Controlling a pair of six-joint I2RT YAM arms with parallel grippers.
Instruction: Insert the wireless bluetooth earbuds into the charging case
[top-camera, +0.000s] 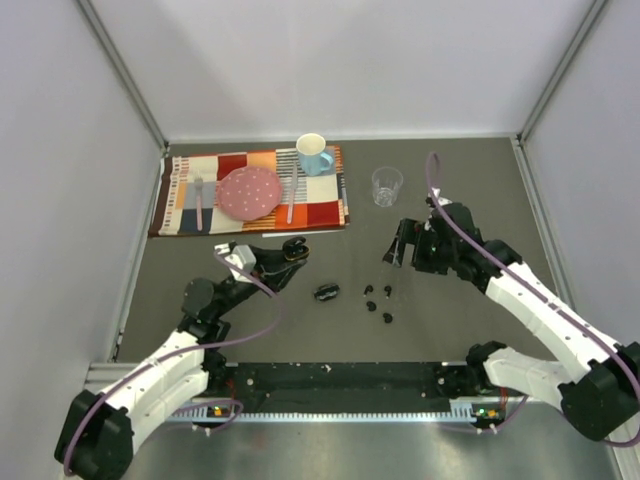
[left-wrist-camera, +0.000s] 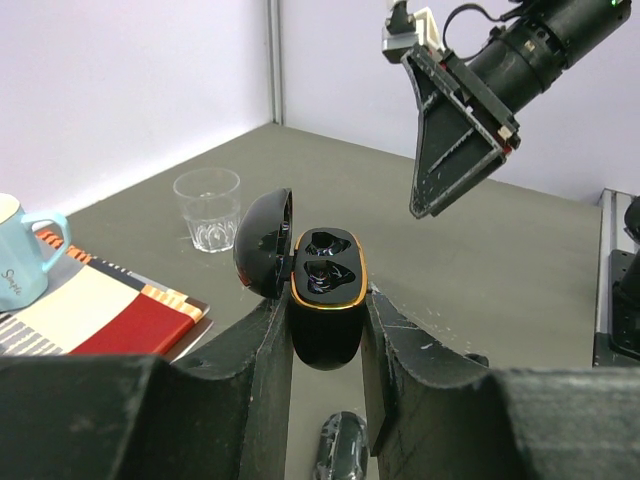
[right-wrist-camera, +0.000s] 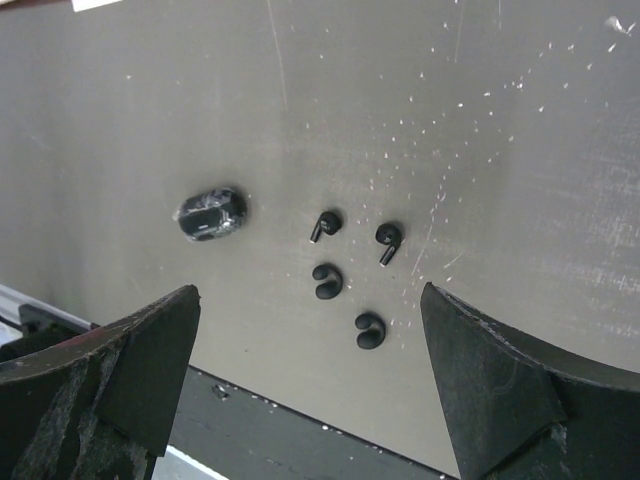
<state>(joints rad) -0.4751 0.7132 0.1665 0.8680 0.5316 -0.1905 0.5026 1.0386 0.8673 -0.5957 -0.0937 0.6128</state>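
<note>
your left pincer (left-wrist-camera: 325, 305) is clamping the open charging case (left-wrist-camera: 325, 285) upright, lid (left-wrist-camera: 262, 242) tipped back | your right pincer (right-wrist-camera: 308, 300) is hanging wide open above the four earbuds (right-wrist-camera: 326, 282) | earbuds are lying loose on the counter (right-wrist-camera: 520, 150), near a second closed case (right-wrist-camera: 211, 215)

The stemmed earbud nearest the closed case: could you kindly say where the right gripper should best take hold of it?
Probably its rounded head, from straight above: the earbud lies flat on the table, its stem is thin, and the open right gripper hovers overhead.
</note>
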